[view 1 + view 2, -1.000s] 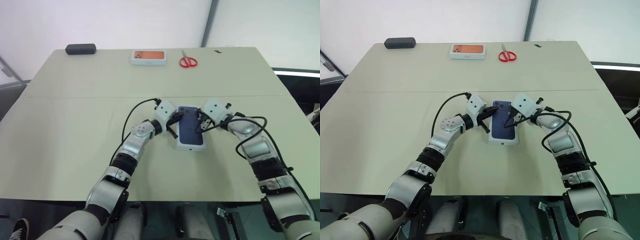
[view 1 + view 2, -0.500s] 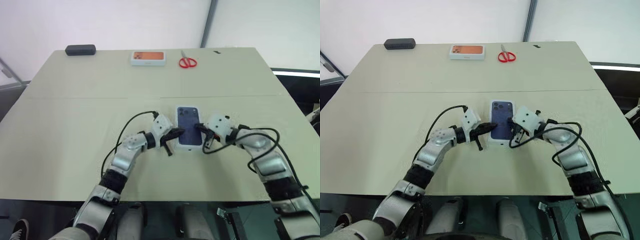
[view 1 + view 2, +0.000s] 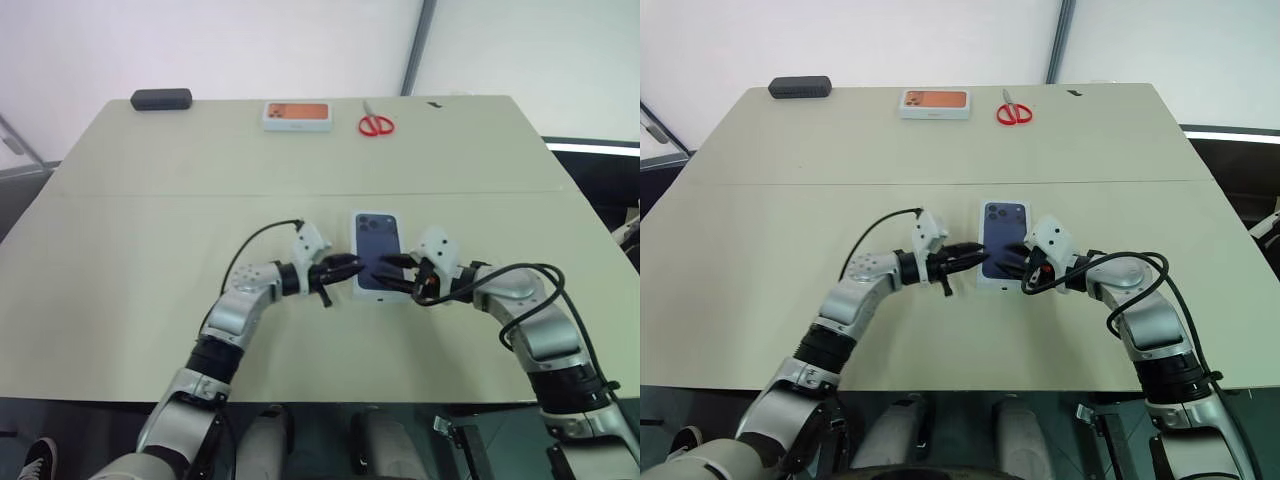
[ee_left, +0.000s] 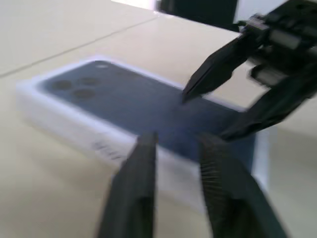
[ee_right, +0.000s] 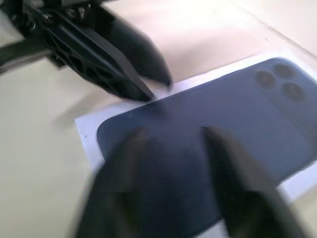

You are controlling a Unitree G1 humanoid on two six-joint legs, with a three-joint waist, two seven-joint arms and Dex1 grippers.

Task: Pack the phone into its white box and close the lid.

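Observation:
The lid (image 3: 378, 250), white with a dark blue phone picture on top, lies flat on the table's middle, closed over the white box, whose base is hidden beneath it. The phone is hidden. My left gripper (image 3: 345, 268) stands open just left of the lid's near end, its fingers (image 4: 143, 163) pointing at the lid's white side (image 4: 74, 129) without touching it. My right gripper (image 3: 388, 272) is open at the lid's near right edge. Both of its fingertips (image 4: 190, 91) hover over the blue picture.
Along the table's far edge lie a black case (image 3: 161, 98), a white box with an orange picture (image 3: 297, 114) and red scissors (image 3: 376, 124). A seam (image 3: 150, 194) crosses the table behind the lid.
Both grippers were shut against the box's sides and now stand open. Both hands have drawn back toward the near edge, the left one also moving leftward. The box now lies straight.

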